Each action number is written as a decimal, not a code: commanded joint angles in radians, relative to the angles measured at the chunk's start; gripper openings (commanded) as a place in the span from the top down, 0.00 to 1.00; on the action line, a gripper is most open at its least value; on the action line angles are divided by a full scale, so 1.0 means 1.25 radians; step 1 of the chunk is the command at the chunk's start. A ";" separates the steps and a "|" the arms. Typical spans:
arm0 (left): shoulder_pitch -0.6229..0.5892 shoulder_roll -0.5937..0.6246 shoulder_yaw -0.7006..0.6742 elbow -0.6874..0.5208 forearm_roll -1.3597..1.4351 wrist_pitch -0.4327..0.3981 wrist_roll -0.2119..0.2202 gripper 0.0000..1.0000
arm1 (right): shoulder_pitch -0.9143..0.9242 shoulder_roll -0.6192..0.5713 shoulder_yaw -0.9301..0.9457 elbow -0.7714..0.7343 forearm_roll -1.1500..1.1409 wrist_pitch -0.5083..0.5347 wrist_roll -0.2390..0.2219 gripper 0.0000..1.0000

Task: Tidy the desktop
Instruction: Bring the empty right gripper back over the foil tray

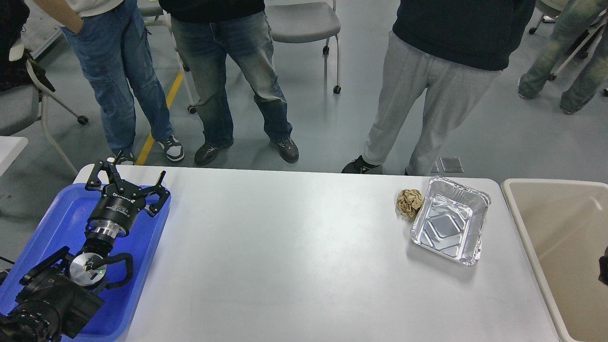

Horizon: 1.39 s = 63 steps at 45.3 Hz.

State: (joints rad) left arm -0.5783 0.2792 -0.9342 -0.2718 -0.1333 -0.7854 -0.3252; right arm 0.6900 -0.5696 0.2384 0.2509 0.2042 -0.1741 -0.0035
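Observation:
The white desktop point(294, 256) carries a crumpled brown paper ball point(409, 202) at the back right. The ball touches the left side of an empty foil tray point(450, 219). My left gripper point(129, 175) is open and empty, held over the far end of the blue tray point(42, 228) at the desktop's left end. Of my right arm only a dark sliver point(604, 270) shows at the right edge, over the beige bin point(555, 223). Its fingers cannot be made out.
Three people stand along the far edge of the desktop, the one in grey trousers point(427, 99) closest to the foil tray. Office chairs point(304, 23) stand behind them. A second white table corner point(9, 147) is at far left.

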 commanded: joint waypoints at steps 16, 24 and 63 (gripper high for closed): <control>0.000 0.000 -0.001 0.000 0.000 0.000 0.000 0.00 | 0.158 -0.160 0.281 0.435 -0.004 0.006 0.004 0.00; 0.000 0.000 -0.001 0.000 0.001 0.000 0.000 0.00 | 0.182 -0.044 0.349 0.452 -0.004 0.062 0.004 0.00; 0.000 -0.001 0.000 0.000 0.001 0.000 0.000 0.00 | 0.091 0.400 0.419 0.386 -0.005 0.383 0.030 0.00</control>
State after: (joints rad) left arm -0.5783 0.2779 -0.9350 -0.2715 -0.1320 -0.7854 -0.3252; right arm 0.8685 -0.1596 0.7585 0.7766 0.1993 0.2280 0.0101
